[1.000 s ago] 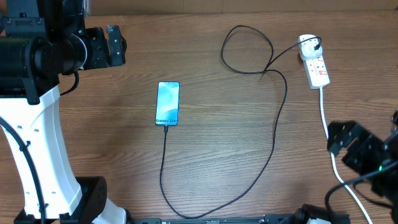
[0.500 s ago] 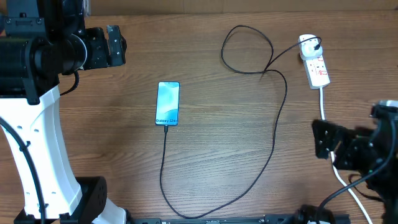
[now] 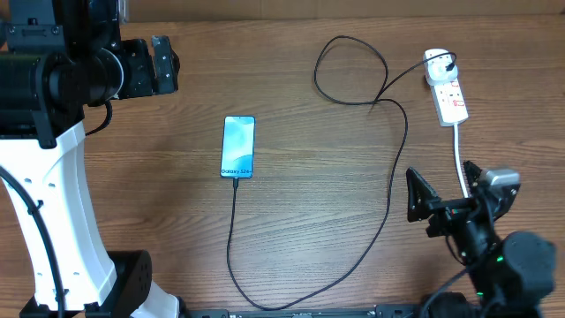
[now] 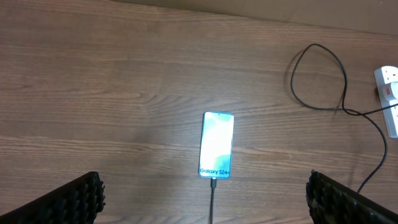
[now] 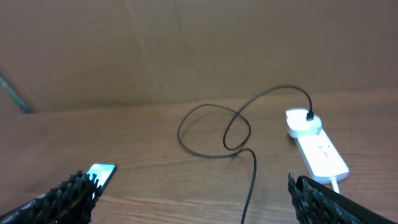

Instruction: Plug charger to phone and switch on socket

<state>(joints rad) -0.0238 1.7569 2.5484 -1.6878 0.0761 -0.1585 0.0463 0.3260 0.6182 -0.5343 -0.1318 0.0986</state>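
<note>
Our left gripper (image 3: 164,64) hangs released and empty at far left. The phone (image 3: 238,147) lies screen-up mid-table, with the charger (image 3: 389,199) meeting its near short edge and looping rightward. Our right gripper (image 3: 441,193) gapes empty near the socket (image 3: 448,95).
</note>
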